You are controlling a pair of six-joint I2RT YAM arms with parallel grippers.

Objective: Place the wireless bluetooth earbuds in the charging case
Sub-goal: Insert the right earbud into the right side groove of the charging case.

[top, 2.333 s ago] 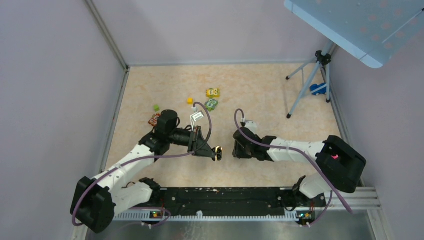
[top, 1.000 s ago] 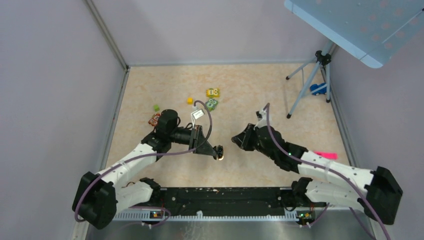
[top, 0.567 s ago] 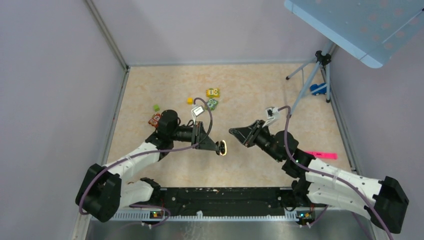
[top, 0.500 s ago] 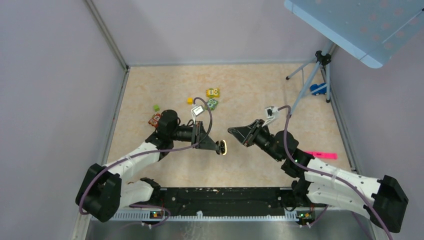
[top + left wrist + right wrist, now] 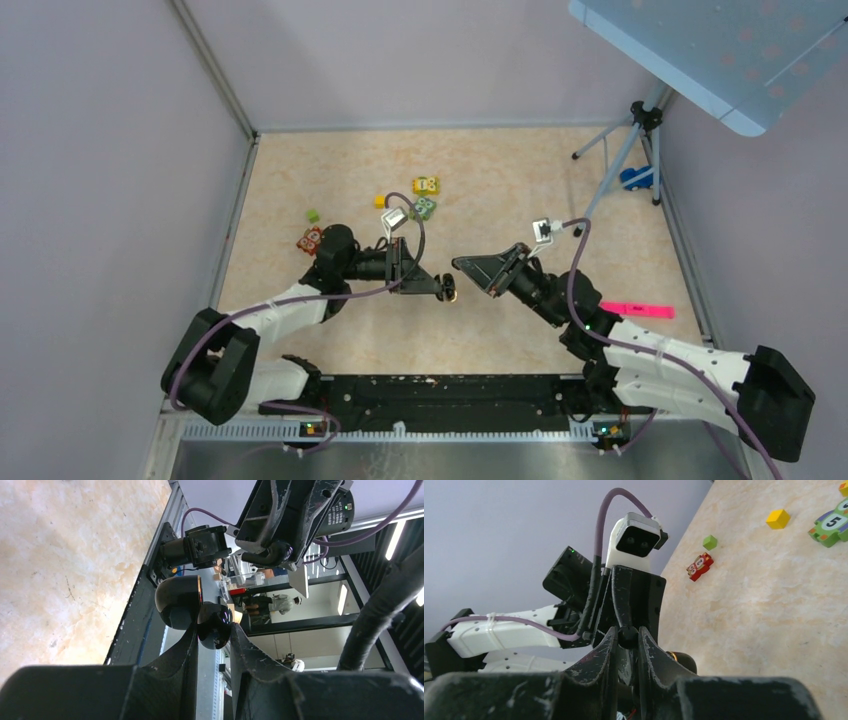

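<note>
The charging case (image 5: 200,614) is open: its glossy black lid half carries a copper-coloured rim and sits to the left of the glossy base half in the left wrist view. The left gripper (image 5: 214,630) is clenched on the base half, one finger on each side. In the overhead view the case (image 5: 449,289) sits at the centre of the frame, at the tip of the left gripper (image 5: 441,288), which points toward the right of the frame. The right gripper (image 5: 627,634) is pinched on a small black rounded piece, the earbud (image 5: 627,636), gripped between both fingertips. In the overhead view the right gripper (image 5: 459,265) points left, its tip just above and to the right of the case; whether they touch cannot be determined. Beyond the grippers, on the beige table (image 5: 520,180), loose toys occupy the upper-left region: a yellow cube (image 5: 380,201), a small green cube (image 5: 313,215), a red block (image 5: 308,240), a yellow numbered piece (image 5: 426,185) and a green numbered piece (image 5: 423,208). A pink strip (image 5: 630,309) lies on the table at right of centre, beside the right arm. A tripod (image 5: 620,160) stands at the upper right.
</note>
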